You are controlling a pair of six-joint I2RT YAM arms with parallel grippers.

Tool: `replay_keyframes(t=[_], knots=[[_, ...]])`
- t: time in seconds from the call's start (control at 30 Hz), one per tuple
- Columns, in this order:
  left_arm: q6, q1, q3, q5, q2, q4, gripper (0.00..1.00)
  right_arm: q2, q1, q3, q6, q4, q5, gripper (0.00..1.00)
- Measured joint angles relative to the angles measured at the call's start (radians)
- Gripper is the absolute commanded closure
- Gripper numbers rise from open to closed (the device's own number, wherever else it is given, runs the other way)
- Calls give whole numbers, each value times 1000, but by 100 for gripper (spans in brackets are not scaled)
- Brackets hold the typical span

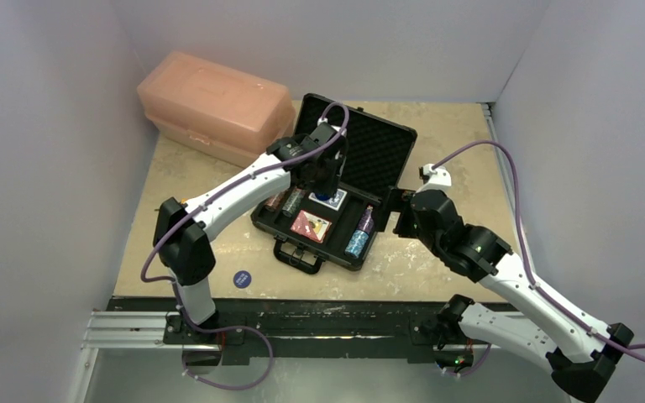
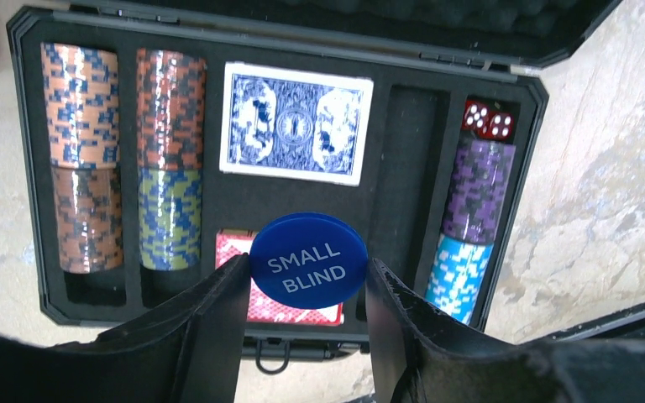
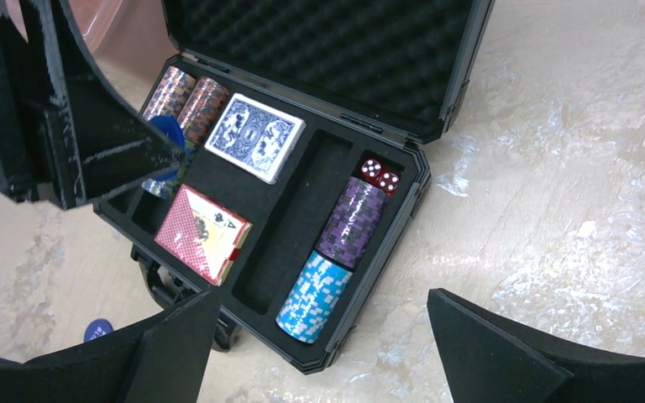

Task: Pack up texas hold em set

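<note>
A second blue disc [image 1: 242, 278] lies on the table [image 1: 437, 269], outside the open briefcase [image 2: 25, 168]. The left gripper [image 2: 306, 277] pinches the SMALL BLIND disc [image 2: 308, 252] by its rim above the red deck [image 3: 201, 231]. This edge-only hold could let the disc pivot or slip, dropping it on the red deck instead of the blue one. The right gripper [image 3: 323, 294] is spread wide and empty high above the table, clear of the briefcase's right wall.

Your top camera looks down from six o'clock, far off; both wrist cameras share the open briefcase [image 1: 380, 153], close up.
</note>
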Motion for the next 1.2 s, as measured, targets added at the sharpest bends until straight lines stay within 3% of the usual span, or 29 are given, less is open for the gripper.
replay_keyframes(t=[0.8, 1.2], knots=[[-3, 58, 285, 10, 331, -69, 69, -27, 0, -34, 0, -7, -1, 1], [-39, 58, 294, -2, 368, -84, 69, -24, 0, -34, -4, -13, -1, 1]])
